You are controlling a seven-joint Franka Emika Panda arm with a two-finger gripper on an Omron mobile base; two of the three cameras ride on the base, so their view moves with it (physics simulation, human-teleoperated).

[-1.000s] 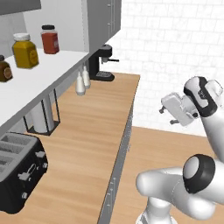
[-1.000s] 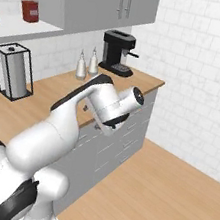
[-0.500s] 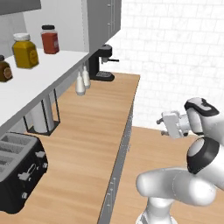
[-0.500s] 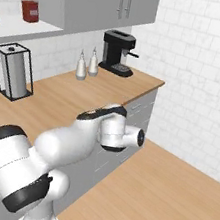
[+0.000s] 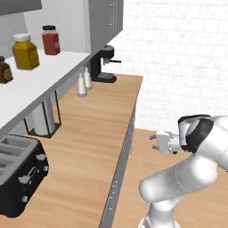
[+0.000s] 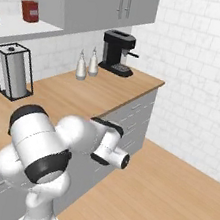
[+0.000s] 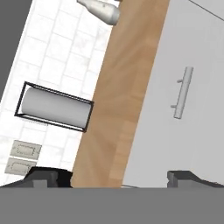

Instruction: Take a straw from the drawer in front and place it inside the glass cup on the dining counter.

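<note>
Standing out over the bare wooden floor (image 6: 169, 193), the arm is folded low beside the grey cabinet fronts (image 6: 130, 120), with open floor to its right as far as the white tiled wall (image 6: 204, 72). The gripper (image 5: 156, 141) points at the fronts from just beside the worktop's (image 5: 89, 133) front edge; in the hand view its two fingertips (image 7: 43, 177) sit far apart, so it is spread wide and holds nothing. A closed grey front with a slim bar handle (image 7: 183, 92) lies straight ahead of it, shut flush under the worktop edge; I cannot tell whether this is the drawer that holds the straw.

At the near left end of the worktop sits a black toaster (image 5: 18, 173). Behind it, against the wall, a black wire holder (image 6: 14, 71) stands with a grey roll inside it. Further along the back edge two pale shakers (image 6: 87, 65) stand just beside each other. A black coffee machine (image 6: 116, 52) occupies the far corner, under the grey wall cabinet (image 6: 99, 4). On the shelf (image 5: 44, 75) above, jars stand in a row: a yellow one (image 5: 25, 52) nearer, a red one (image 5: 50, 40) beyond.
</note>
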